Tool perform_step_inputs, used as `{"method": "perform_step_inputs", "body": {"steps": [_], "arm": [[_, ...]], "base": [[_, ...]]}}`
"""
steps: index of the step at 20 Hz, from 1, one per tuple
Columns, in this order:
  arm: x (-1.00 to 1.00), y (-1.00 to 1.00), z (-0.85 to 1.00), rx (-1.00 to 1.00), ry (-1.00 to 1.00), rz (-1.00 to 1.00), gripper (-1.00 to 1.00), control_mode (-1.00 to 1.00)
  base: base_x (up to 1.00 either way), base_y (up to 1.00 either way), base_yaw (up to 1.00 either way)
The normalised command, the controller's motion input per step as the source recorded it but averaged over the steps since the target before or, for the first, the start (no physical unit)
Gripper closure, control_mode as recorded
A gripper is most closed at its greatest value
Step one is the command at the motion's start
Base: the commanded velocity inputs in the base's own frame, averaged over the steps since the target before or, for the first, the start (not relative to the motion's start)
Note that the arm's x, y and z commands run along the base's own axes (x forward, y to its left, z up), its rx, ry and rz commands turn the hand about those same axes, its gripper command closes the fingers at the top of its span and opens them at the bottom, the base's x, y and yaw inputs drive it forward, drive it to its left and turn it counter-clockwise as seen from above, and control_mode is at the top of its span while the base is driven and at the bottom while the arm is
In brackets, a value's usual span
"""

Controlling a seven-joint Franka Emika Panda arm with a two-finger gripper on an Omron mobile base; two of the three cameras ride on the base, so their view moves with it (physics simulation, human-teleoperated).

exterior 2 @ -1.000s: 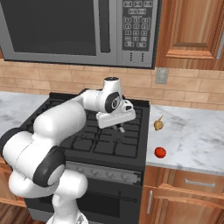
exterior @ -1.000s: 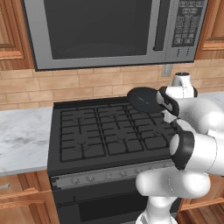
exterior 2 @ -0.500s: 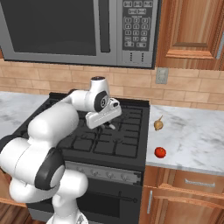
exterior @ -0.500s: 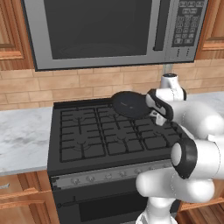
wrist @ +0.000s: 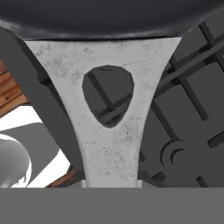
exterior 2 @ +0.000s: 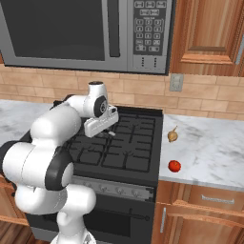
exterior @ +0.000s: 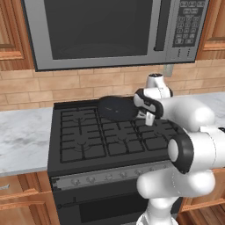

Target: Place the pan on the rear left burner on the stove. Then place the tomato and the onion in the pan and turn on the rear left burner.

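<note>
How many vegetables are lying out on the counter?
2, both on the marble counter right of the stove: the onion nearer the wall, the tomato nearer the front edge. The arm may hide others.

Even, bright rendered light; soft faint shadows, no glare; low resolution, hand view close-up soft.

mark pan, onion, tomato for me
pan (exterior: 116, 108): left base view, dark round underside, held above the stove.
onion (exterior 2: 172, 136): right base view, middle of the tan bulb on the counter.
tomato (exterior 2: 174, 166): right base view, centre of the red ball.
</note>
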Motion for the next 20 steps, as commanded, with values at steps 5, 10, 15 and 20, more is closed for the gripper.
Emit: {"method": "perform_step_inputs", "body": {"steps": [5,10,15,20], "arm": [[0.38,0.48,0.00,0.04,0.12,0.12,1.00,-1.00],[0.25,0.52,0.00,0.02,0.07,0.10,1.00,-1.00],[0.05,0.45,0.00,0.00,0.01,0.04,1.00,-1.00],[0.00,0.37,0.00,0.00,-0.05,0.00,1.00,-1.00]], "base": [[0.00,0.00,0.00],[0.00,0.00,0.00],[0.00,0.00,0.00],[0.00,0.00,0.00]]}}
